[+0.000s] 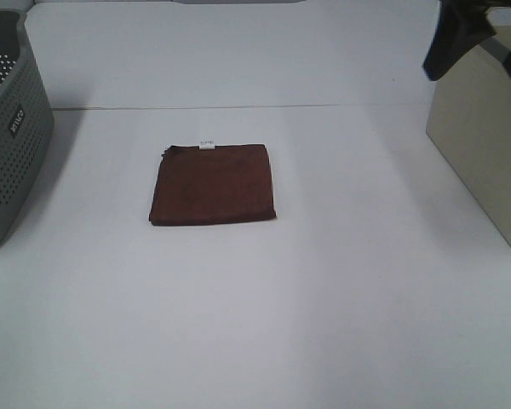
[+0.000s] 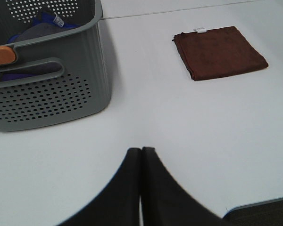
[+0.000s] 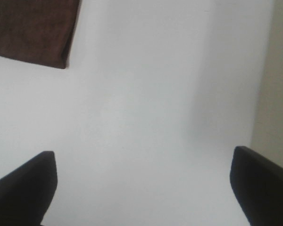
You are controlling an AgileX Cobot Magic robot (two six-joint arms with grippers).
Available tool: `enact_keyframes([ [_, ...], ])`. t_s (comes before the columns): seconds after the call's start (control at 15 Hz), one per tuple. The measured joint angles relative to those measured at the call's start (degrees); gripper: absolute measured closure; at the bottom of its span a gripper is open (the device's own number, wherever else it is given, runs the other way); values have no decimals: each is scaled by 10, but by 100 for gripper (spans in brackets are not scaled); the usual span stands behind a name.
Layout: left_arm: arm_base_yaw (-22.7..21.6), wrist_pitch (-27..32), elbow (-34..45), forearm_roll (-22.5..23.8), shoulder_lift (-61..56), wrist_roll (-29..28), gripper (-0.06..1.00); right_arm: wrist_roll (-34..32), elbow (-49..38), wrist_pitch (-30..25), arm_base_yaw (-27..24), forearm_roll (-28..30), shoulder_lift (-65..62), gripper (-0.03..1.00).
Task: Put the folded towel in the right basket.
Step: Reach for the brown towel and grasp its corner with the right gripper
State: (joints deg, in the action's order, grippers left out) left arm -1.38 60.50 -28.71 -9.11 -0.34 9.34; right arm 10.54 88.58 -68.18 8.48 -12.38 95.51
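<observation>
The right fingers [image 3: 26, 186] stood spread wide and held nothing, raised near the right basket [image 1: 485, 153], while the left fingers [image 2: 153, 188] were pressed together, empty, over the bench [image 1: 324, 298] near the grey perforated basket [image 2: 47, 94]. The folded towel [image 1: 212, 183] lay flat mid-bench between the two baskets, well apart from both pairs of fingers. By that showing nothing was yet done: reaching, gripping, carrying and dropping it into the right basket all remained.
</observation>
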Motion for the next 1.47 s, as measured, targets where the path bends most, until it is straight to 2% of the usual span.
enact_keyframes([
  [0.2, 0, 0, 0, 0, 0, 0, 94, -7, 0, 1, 59, -14, 49, 2],
  [0.4, 0, 0, 0, 0, 0, 0, 94, -11, 0, 17, 69, -97, 108, 4],
  [0.67, 0, 0, 0, 0, 0, 0, 94, 46, 0, 64, 69, -225, 187, 6],
  [0.93, 0, 0, 0, 0, 0, 0, 94, 97, 0, 114, 69, -314, 250, 9],
  [1.47, 0, 0, 0, 0, 0, 0, 94, 210, 1, 193, 69, -434, 362, 10],
])
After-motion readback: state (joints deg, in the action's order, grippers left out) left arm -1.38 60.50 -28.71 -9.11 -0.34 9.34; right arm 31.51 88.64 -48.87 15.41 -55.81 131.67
